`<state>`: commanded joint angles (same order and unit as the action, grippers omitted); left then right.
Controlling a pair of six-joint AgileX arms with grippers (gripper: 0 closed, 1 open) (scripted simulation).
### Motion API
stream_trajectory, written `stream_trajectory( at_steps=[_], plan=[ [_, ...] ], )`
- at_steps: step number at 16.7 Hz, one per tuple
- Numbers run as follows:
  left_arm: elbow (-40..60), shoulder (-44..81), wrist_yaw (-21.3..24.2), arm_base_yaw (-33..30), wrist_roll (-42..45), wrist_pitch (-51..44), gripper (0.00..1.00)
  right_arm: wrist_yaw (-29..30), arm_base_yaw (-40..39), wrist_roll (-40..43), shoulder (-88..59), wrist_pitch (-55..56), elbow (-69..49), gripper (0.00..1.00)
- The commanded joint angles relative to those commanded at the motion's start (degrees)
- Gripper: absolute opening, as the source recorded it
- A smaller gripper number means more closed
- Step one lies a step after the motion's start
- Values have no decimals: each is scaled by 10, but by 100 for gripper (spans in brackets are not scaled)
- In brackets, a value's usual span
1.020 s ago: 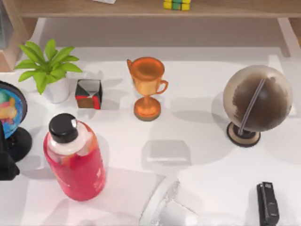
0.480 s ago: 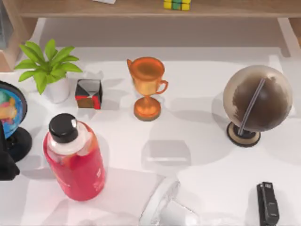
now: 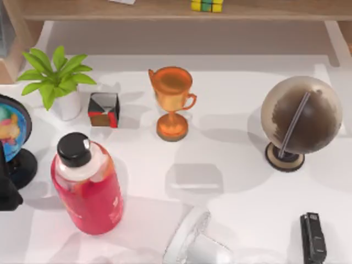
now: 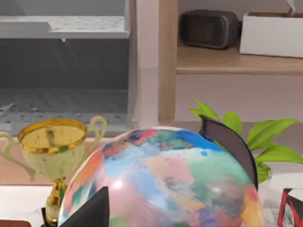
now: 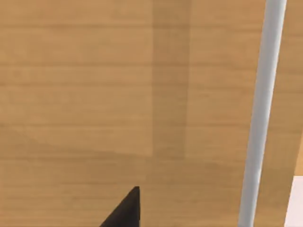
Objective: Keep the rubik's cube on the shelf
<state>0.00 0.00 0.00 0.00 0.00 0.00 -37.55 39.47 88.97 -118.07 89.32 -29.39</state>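
Note:
The rubik's cube (image 3: 207, 5), with yellow and green tiles, rests on the light-brown wooden shelf (image 3: 110, 10) at the back of the table, right of centre. No gripper is near it. My left gripper (image 4: 152, 157) is open close in front of a colourful globe (image 4: 161, 184), and its dark arm (image 3: 6, 192) sits at the table's left edge. My right arm (image 3: 193, 246) is out of the top view. Its wrist view faces a wooden surface (image 5: 94, 94) crossed by a pale bar (image 5: 258, 113).
On the white table stand an orange trophy (image 3: 172, 102), a black, red and grey cube (image 3: 104, 109), a potted plant (image 3: 58, 82), a red bottle (image 3: 88, 184), a brown globe (image 3: 300, 118) and a black stapler (image 3: 313, 237). The colourful globe (image 3: 12, 137) is at the left edge.
The white object at the front edge has not moved. The cube and everything on the table stay where they were.

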Motion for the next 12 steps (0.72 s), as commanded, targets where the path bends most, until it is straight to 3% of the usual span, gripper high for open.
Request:
stream_trajectory(
  at_steps=[8,12],
  plan=[
    [0,0,0,0,0,0,100,0,0,0,0,0,0,2],
    [0,0,0,0,0,0,100,0,0,0,0,0,0,0]
  ],
)
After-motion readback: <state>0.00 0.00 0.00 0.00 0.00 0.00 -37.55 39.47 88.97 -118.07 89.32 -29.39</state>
